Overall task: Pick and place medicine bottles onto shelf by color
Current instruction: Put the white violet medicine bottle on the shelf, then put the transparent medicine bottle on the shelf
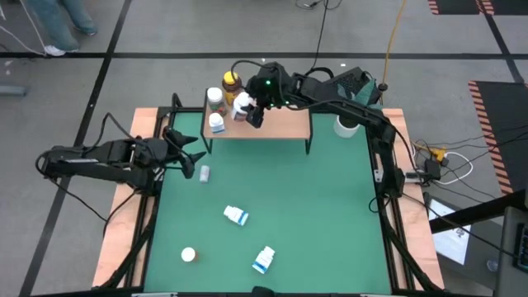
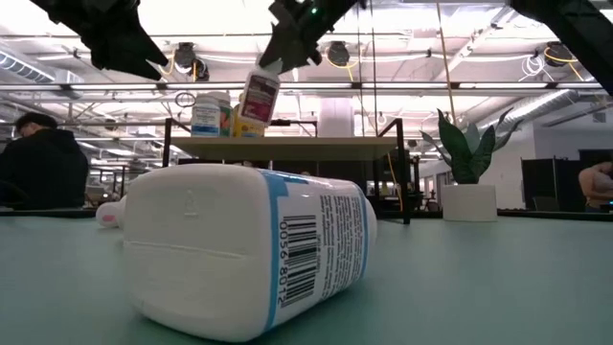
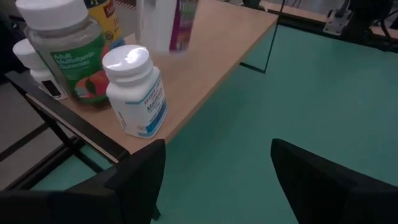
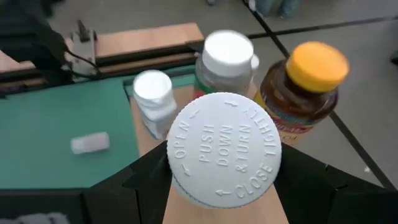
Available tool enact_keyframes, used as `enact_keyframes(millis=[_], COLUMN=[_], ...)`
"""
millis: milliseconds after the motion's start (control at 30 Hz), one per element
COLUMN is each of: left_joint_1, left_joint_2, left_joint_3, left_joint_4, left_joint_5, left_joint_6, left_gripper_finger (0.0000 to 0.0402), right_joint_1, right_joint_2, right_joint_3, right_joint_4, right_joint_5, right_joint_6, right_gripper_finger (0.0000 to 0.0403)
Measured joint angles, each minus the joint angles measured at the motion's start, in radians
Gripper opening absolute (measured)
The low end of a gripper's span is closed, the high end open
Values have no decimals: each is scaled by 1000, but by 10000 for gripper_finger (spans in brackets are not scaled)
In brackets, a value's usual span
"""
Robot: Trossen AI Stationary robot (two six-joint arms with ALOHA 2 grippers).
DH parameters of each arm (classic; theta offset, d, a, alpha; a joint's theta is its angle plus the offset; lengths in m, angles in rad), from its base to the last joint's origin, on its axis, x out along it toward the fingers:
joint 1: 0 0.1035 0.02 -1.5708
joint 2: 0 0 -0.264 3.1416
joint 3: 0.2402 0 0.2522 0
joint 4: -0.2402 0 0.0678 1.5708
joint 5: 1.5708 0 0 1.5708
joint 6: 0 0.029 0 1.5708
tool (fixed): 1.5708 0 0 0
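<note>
My low view shows the white bottle (image 2: pixel 259 98) tilted above the shelf (image 2: pixel 287 147); right gripper (image 1: pixel 252 111) clamps it upper centre; left gripper (image 1: pixel 186 148) gapes wide.

Nine medicine bottles (image 1: pixel 236 215), one shelf (image 1: pixel 280 125), one plant pot (image 1: pixel 346 126).

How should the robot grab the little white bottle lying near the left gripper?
The small white bottle lies on its side on the green mat, so come straight down with the left gripper and pinch across its round middle, not its ends.
</note>
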Motion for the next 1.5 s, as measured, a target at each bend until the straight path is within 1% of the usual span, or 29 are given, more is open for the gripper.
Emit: enact_keyframes(millis=[333,500,600,833,967,1133,1267,1367,1500], left_joint_1=[1,1,1,1,1,1,1,1,1], left_joint_2=[0,0,0,0,0,0,0,0,0], left_joint_3=[0,0,0,0,0,0,0,0,0], left_joint_4=[2,2,2,1,-22,-71,-88,-98,-104], left_joint_5=[0,0,0,0,0,0,0,0,0], left_joint_6=[12,13,13,13,9,-9,-20,-37,-56], left_gripper_finger=[292,292,292,292,292,292,292,292,292], right_joint_1=[-14,-23,-23,-24,-22,-17,-17,-14,4], right_joint_2=[58,63,63,63,53,10,0,3,6], right_joint_3=[-2,-2,-2,-2,-2,-2,-8,-89,-252], right_joint_4=[33,38,37,64,67,28,-57,-44,97], right_joint_5=[-6,-47,-46,-47,-39,13,10,11,10], right_joint_6=[-1,-5,-5,-8,-1,-9,0,11,15], right_gripper_finger=[233,242,258,310,323,321,311,297,277])
